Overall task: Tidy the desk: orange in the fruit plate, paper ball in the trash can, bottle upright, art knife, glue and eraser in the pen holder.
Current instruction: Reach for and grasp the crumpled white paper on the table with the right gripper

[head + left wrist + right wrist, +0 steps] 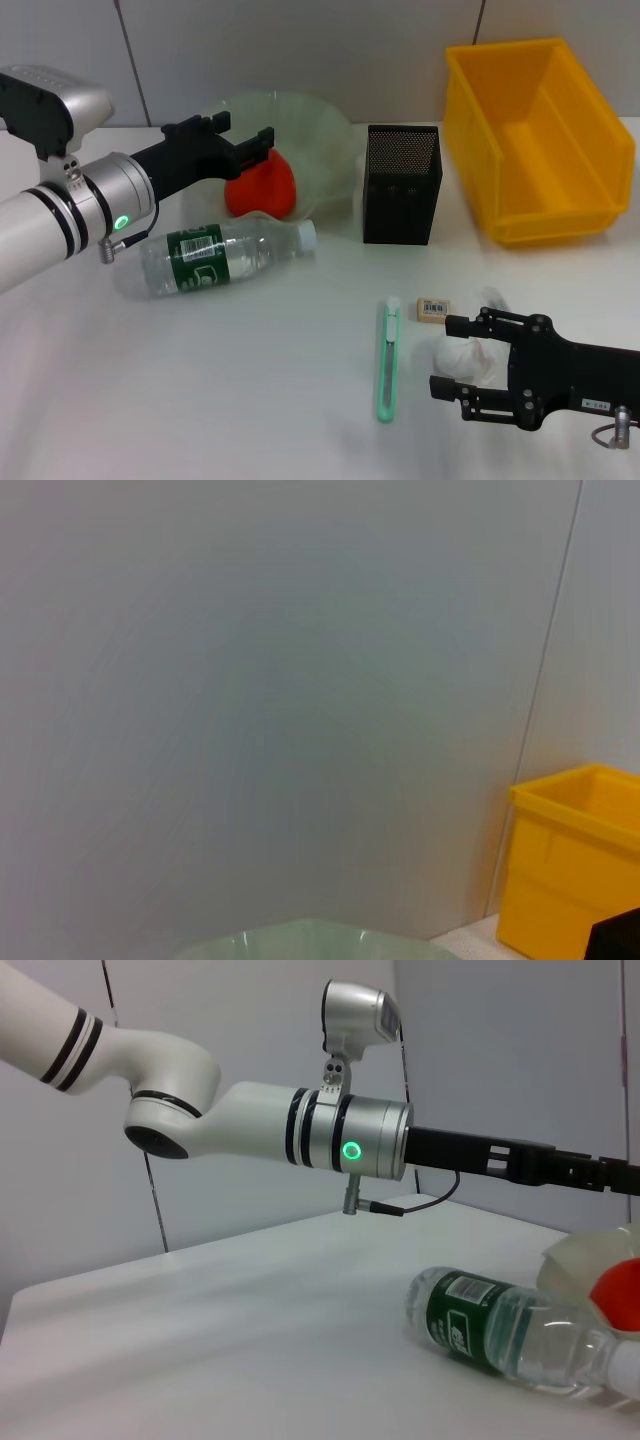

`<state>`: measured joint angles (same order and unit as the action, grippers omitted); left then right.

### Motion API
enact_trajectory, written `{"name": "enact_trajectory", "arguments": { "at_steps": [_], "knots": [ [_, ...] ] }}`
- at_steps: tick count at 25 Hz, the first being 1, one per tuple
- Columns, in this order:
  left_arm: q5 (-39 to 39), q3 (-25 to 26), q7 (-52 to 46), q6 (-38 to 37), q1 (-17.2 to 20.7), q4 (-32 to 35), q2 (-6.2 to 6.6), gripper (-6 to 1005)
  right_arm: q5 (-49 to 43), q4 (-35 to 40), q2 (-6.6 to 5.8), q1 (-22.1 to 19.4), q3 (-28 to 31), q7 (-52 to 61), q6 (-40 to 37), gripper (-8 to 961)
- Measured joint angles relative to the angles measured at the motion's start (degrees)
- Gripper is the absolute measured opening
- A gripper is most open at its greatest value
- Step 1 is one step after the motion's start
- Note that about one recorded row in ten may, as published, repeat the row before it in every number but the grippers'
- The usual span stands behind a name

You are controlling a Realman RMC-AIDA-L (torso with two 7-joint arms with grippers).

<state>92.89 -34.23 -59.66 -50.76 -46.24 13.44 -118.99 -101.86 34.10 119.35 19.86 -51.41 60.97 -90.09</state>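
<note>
The orange (262,187) rests on the front edge of the translucent green fruit plate (300,115). My left gripper (238,135) hovers just above it, fingers apart. Beside the plate the clear bottle (215,257) lies on its side; the right wrist view shows this bottle (500,1335) too. A white paper ball (468,352) sits below the spread fingers of my right gripper (452,357) at the front right. The green art knife (388,360) and the eraser (433,308) lie on the table in front of the black mesh pen holder (402,183). The glue is out of view.
A yellow bin (540,140) stands at the back right, beside the pen holder. The left wrist view faces the grey wall, with the plate rim (310,935) and the bin (575,860) low in view. My left arm (300,1135) reaches over the table.
</note>
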Motion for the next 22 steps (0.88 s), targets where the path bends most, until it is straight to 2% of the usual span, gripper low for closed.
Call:
{"name": "enact_trajectory", "arguments": {
  "at_steps": [4, 5, 6, 8, 11, 12, 13, 14, 17, 18, 22],
  "knots": [
    [0.0, 0.0, 0.0, -0.24, 0.06, 0.0, 0.0, 704, 0.01, -0.18, 0.0, -0.06, -0.01, -0.06, -0.01, 755],
    [0.01, 0.1, 0.0, -3.63, 0.69, 0.15, 0.11, 704, 0.01, -0.18, 0.0, -0.06, -0.01, -0.06, -0.01, 755],
    [0.01, 0.1, 0.0, -3.63, 0.69, 0.15, 0.11, 704, 0.01, -0.59, 0.0, 0.0, -0.01, -0.15, 0.0, 755],
    [0.28, -0.25, -0.52, -12.68, 2.29, 0.86, 0.51, 704, 0.0, -0.85, -0.01, 0.05, 0.0, -0.19, 0.0, 755],
    [0.9, -1.28, -1.58, -19.58, 4.0, 2.63, 0.74, 704, 0.01, -1.03, -0.05, 0.18, 0.0, -0.21, 0.0, 755],
    [0.9, -1.28, -1.58, -19.58, 4.0, 2.63, 0.74, 704, 0.01, -1.04, -0.06, 0.18, 0.0, -0.21, 0.0, 755],
    [0.97, -2.15, -2.25, -21.39, 4.7, 3.63, 0.77, 704, 0.01, -1.04, -0.06, 0.18, 0.0, -0.21, 0.0, 755],
    [1.05, -5.17, -3.98, -27.06, 7.42, 7.12, 0.81, 704, 0.01, -1.04, -0.08, 0.18, 0.0, -0.21, 0.0, 755],
    [1.06, -6.25, -4.26, -30.26, 8.87, 8.57, 0.87, 704, 0.01, -1.06, -0.16, 0.19, -0.01, -0.23, 0.0, 755],
    [1.07, -8.2, -4.56, -35.18, 11.3, 10.41, 1.23, 704, 0.01, -1.06, -0.17, 0.21, 0.0, -0.23, 0.0, 755],
    [1.06, -11.05, -5.14, -39.3, 13.41, 11.57, 2.12, 704, 0.01, -1.06, -0.18, 0.33, 0.0, -0.26, -0.02, 755]
  ]
}}
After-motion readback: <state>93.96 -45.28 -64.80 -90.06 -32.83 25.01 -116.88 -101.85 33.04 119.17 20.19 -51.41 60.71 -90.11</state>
